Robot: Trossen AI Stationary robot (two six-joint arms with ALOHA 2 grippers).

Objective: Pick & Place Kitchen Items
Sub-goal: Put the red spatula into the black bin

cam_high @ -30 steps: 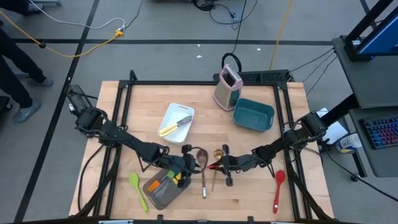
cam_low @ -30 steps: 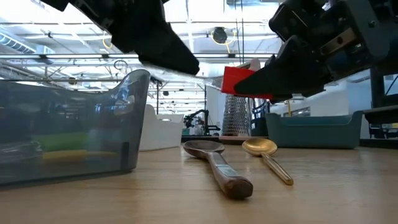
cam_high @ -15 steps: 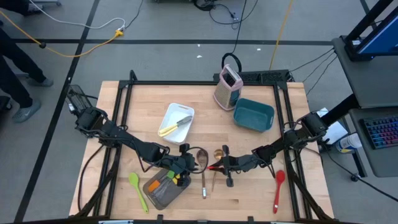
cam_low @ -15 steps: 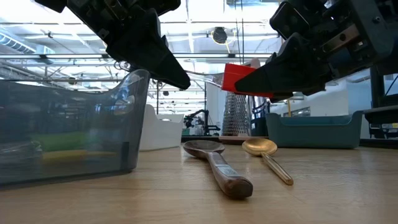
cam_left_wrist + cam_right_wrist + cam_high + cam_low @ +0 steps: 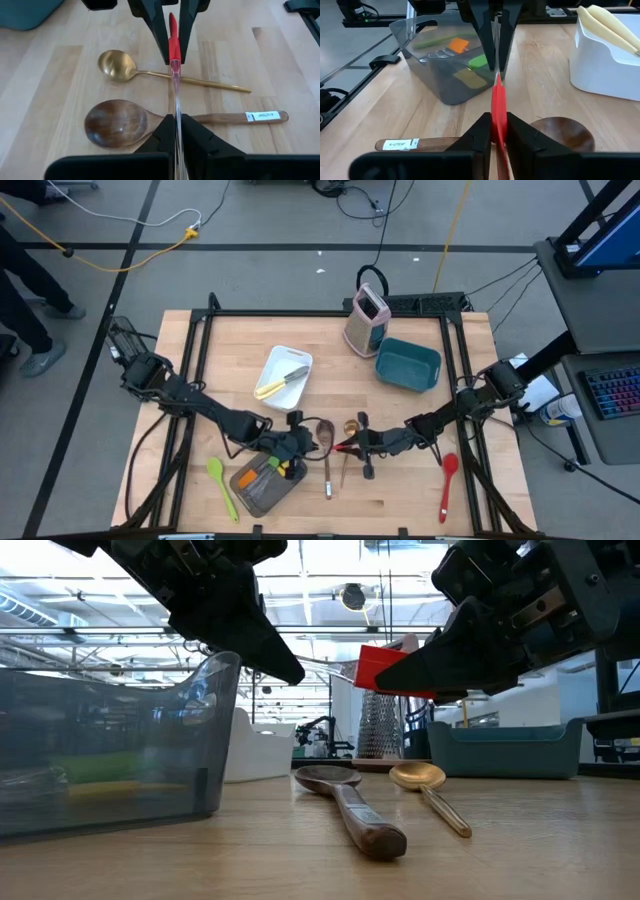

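A red spatula point(image 5: 498, 107) with a clear handle point(image 5: 176, 82) hangs level between my two grippers, above the brown wooden spoon point(image 5: 120, 122) and the gold spoon point(image 5: 117, 65), which lie flat on the table. My left gripper point(image 5: 300, 443) is shut on the clear handle. My right gripper point(image 5: 352, 446) is shut on the red blade. In the low view the blade point(image 5: 380, 665) shows between the two dark grippers. A green spatula point(image 5: 222, 485) and a red spoon point(image 5: 448, 483) lie flat near the table's front edge. My left gripper pinches the clear handle point(image 5: 178, 131) between its two fingers, coming slanted down from the table's left, the fingers lying along the handle. The spatula is clear of the table. My right gripper pinches the red blade point(image 5: 498, 125) on its two flat faces, coming level from the table's right. The blade stands on edge, clear of the spoons below.
A grey see-through pan point(image 5: 262, 480) with orange and green utensils stands front left. A white tray point(image 5: 287, 360) with a yellow-handled knife point(image 5: 275, 387) is at mid-table. A teal bin point(image 5: 408, 365) and an upright grater point(image 5: 365, 320) stand at the back.
My left gripper has closed from partly open to shut on the clear handle; it has barely moved otherwise. The right gripper and the red blade have kept still.
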